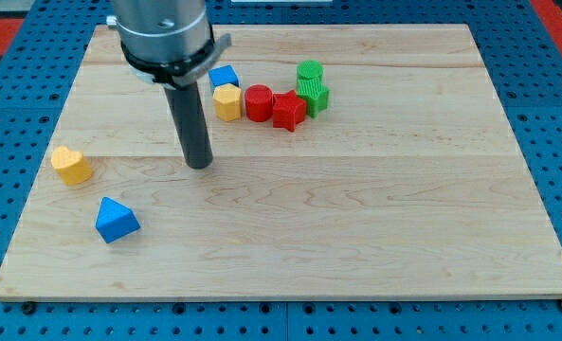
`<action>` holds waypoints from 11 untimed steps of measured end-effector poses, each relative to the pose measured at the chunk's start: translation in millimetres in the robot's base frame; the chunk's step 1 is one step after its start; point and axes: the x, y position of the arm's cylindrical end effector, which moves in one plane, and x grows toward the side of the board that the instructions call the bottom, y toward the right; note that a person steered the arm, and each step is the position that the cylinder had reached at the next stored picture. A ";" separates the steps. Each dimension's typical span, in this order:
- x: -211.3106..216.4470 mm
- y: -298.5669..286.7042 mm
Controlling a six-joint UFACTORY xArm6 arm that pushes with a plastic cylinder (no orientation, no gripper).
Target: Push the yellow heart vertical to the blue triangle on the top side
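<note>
The yellow heart lies near the left edge of the wooden board. The blue triangle lies below it and a little to the right, apart from it. My tip rests on the board to the right of the yellow heart, with a wide gap between them, and up and to the right of the blue triangle. It touches no block.
A cluster sits near the top centre: a blue block, a yellow block, a red cylinder, a red star-like block and two green blocks. A blue pegboard surrounds the board.
</note>
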 end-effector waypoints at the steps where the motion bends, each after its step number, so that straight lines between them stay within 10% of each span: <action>1: 25.7 8.8; 6: 25.9 -164.9; 11: -81.9 -166.2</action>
